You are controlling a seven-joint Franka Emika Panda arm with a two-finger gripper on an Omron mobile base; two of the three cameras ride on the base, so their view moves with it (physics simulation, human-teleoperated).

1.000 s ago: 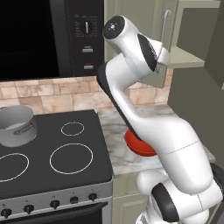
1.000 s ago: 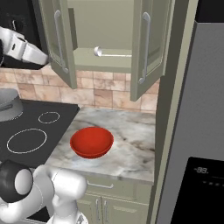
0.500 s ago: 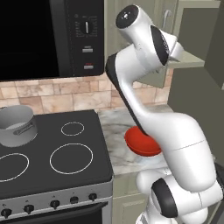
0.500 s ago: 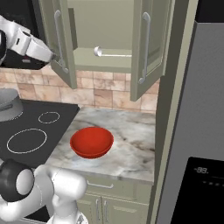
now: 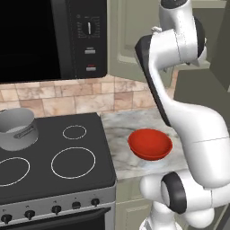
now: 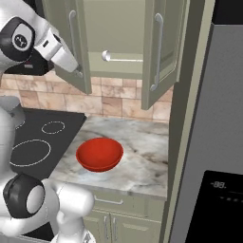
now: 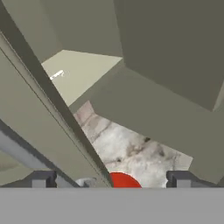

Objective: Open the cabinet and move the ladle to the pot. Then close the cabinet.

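The cabinet [image 6: 118,23] stands with both doors swung open. On its lower shelf lies the silver ladle [image 6: 121,58], which the hand view shows as a small pale shape [image 7: 57,74] deep inside. My gripper [image 6: 78,73] is open at the bottom corner of the left door [image 6: 64,33]. In the hand view the fingertips [image 7: 41,179] stand wide apart with the door's edge running between them, held by neither. The grey pot [image 5: 18,128] sits on the stove's back left burner, far left of the gripper.
A red bowl [image 6: 99,154] rests on the marble counter [image 6: 142,152] below the cabinet. The right door [image 6: 159,52] hangs open beside a tall fridge [image 6: 213,142]. A black microwave [image 5: 49,40] is above the stove [image 5: 54,157].
The jaws have spread wide. The hand has moved right, from left of the cabinet to the left door's lower corner. Both doors stayed open.
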